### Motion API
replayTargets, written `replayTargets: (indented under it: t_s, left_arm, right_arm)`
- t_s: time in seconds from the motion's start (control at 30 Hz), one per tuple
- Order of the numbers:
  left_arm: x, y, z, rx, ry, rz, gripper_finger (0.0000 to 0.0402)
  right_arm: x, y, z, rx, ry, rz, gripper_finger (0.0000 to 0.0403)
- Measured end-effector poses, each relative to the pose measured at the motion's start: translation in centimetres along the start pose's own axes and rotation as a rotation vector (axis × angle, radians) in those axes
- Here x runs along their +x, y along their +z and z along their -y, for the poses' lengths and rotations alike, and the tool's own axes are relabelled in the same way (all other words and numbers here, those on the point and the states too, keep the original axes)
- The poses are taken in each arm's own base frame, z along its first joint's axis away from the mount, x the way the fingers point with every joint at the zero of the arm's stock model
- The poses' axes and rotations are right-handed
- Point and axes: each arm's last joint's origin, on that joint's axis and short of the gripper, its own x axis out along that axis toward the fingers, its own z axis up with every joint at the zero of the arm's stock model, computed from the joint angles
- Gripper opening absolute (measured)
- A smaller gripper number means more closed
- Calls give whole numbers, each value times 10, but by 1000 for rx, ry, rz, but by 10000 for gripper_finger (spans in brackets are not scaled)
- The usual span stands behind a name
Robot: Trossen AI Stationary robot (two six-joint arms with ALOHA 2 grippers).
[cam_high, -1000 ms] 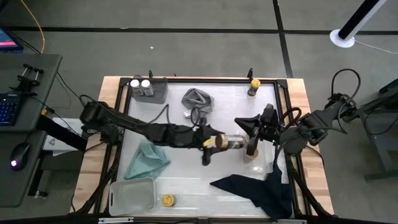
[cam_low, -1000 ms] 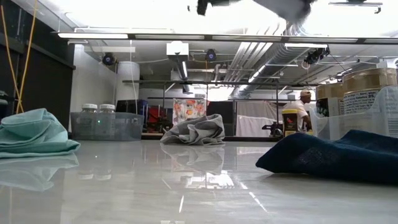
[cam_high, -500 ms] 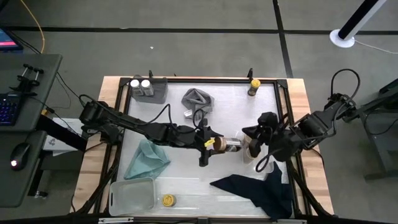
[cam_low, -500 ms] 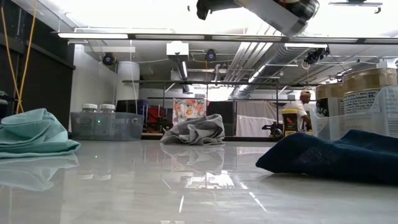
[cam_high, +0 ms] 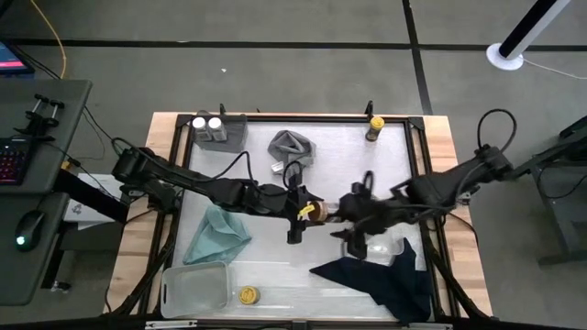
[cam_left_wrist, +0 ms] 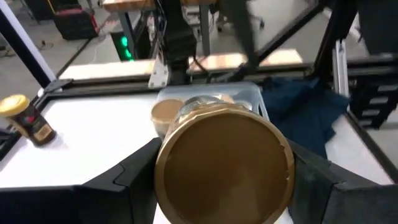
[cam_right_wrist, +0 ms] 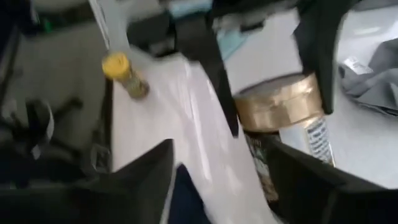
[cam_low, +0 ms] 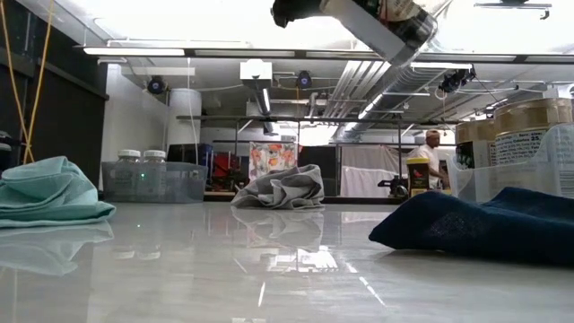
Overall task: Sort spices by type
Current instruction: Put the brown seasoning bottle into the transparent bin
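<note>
From above, the left gripper [cam_high: 315,213] is clenched on a cylindrical jar with a tan-brown top [cam_high: 323,214], held lying sideways above the middle of the white table [cam_high: 266,257]. The right gripper [cam_high: 353,223] hovers just beside the jar's far end, its fingers spread and released around nothing. Two white-capped jars [cam_high: 208,124] stand in a grey rectangular tray [cam_high: 231,136] at the far left corner, a yellow-capped jar [cam_high: 375,123] stands at the far edge, and another yellow-capped jar [cam_high: 248,294] lies near a clear tray [cam_high: 194,290] at the near edge. A teal cloth [cam_high: 216,236], a grey cloth [cam_high: 291,147] and a navy cloth [cam_high: 381,278] lie scattered about. At table height, the held jar [cam_low: 381,22] hangs high overhead. The left wrist shows the tan-brown top [cam_left_wrist: 224,165] filling the space between its fingers [cam_left_wrist: 127,180]. The right wrist shows the jar [cam_right_wrist: 287,121] ahead of its own parted fingers [cam_right_wrist: 146,171].
</note>
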Motion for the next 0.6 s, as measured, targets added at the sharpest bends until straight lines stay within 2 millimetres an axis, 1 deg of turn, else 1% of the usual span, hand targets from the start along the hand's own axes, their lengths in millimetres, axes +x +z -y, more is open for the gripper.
replayTargets:
  t_s: [0.1, 0.2, 0.27, 0.33, 0.4, 0.5, 0.6]
  left_arm:
    - [-7, 1, -2, 9, 6, -33, 235]
    - [-16, 4, -4, 12, 24, -44, 235]
    - [-20, 5, -6, 16, 28, -56, 235]
    - [-24, 3, -7, 26, 29, -94, 235]
    - [-27, 5, -8, 26, 36, -95, 235]
    - [-33, 9, -10, 22, 58, -76, 235]
    - [-34, 11, -10, 21, 64, -70, 235]
  right_arm:
    - [13, 1, 4, -94, -7, -51, 303]
    - [17, 2, 8, -145, -59, -47, 331]
    - [17, 3, 12, -166, -111, -31, 339]
    - [16, 4, 15, -194, -172, -11, 342]
    - [16, 5, 17, -230, -221, 9, 342]
    - [21, 9, 18, -278, -227, 17, 342]
    - [30, 10, 21, -298, -218, -16, 342]
